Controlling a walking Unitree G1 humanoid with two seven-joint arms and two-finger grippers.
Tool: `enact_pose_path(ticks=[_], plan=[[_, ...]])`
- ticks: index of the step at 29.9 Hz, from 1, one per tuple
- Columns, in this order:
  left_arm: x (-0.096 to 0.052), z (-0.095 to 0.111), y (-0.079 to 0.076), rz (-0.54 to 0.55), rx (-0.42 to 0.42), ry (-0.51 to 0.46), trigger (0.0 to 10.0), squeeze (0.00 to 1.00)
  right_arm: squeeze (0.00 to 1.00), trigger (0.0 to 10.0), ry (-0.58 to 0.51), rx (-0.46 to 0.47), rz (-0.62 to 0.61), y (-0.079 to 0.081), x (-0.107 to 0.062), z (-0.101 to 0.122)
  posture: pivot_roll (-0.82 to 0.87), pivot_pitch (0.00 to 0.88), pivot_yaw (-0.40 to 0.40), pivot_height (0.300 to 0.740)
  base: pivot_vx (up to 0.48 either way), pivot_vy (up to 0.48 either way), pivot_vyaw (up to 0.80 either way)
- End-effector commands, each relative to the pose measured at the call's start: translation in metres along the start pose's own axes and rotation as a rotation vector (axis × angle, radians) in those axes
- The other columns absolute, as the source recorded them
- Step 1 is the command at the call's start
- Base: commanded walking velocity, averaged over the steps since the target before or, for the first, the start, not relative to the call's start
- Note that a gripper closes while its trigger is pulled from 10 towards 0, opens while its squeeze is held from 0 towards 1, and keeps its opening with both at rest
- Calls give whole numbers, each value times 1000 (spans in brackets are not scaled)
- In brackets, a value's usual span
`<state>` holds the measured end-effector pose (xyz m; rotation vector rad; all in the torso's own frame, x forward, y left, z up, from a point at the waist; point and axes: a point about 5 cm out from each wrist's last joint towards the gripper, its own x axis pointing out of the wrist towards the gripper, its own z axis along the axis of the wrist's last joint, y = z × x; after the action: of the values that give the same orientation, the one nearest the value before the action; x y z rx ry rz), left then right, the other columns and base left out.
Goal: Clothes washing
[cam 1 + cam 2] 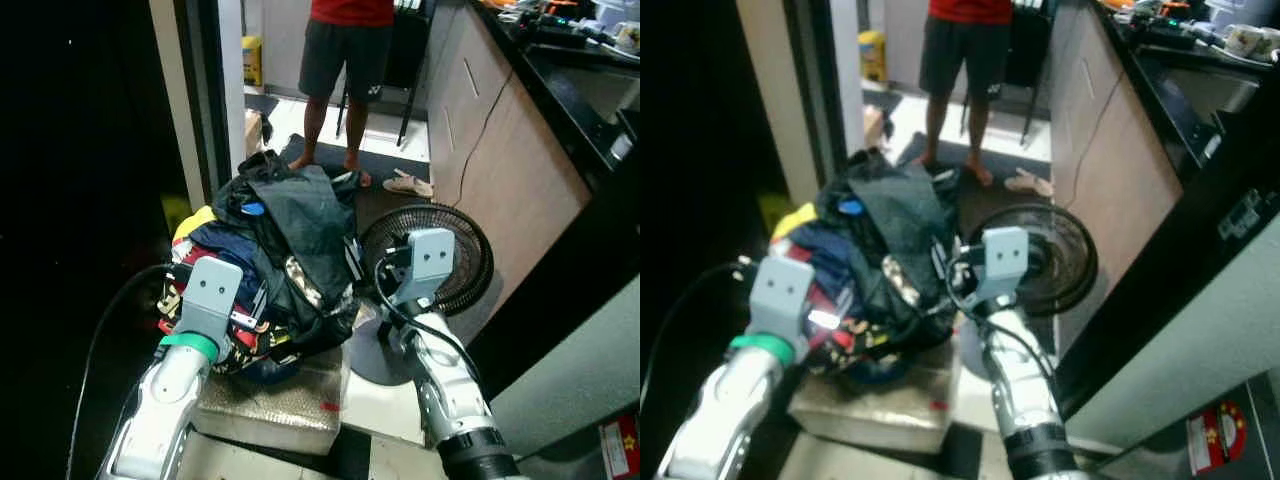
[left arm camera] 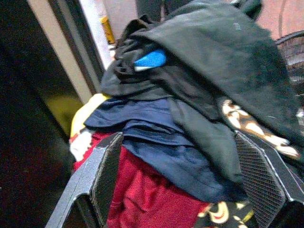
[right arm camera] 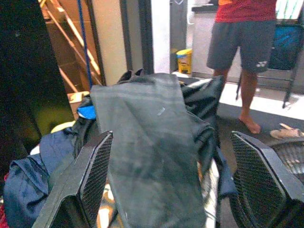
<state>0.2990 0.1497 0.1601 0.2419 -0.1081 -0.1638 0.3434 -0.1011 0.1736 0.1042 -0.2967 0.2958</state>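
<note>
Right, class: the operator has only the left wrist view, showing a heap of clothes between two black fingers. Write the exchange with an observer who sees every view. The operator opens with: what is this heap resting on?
Observer: The pile of clothes sits on a pale padded block on the floor.
Operator: Where is the right gripper?
Observer: The right gripper is open at the pile's other side, pointed at the dark grey garment lying on top.
Operator: Is anyone nearby?
Observer: Yes. A person in a red top and dark shorts stands barefoot on a dark mat beyond the pile.
</note>
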Motion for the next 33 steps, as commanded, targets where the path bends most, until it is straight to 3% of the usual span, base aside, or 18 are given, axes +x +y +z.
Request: enact_pose_path(ticks=[1,33], plan=[[-1,-3,-2,1,2,6,10000,0,0,10000,17,-7,-3,-2,-2,-4,122,73,-38,740,379,0,0],[1,-4,-1,7,1,1,10000,0,0,10000,12,-17,1,-4,0,-2,122,65,-39,740,370,0,0]])
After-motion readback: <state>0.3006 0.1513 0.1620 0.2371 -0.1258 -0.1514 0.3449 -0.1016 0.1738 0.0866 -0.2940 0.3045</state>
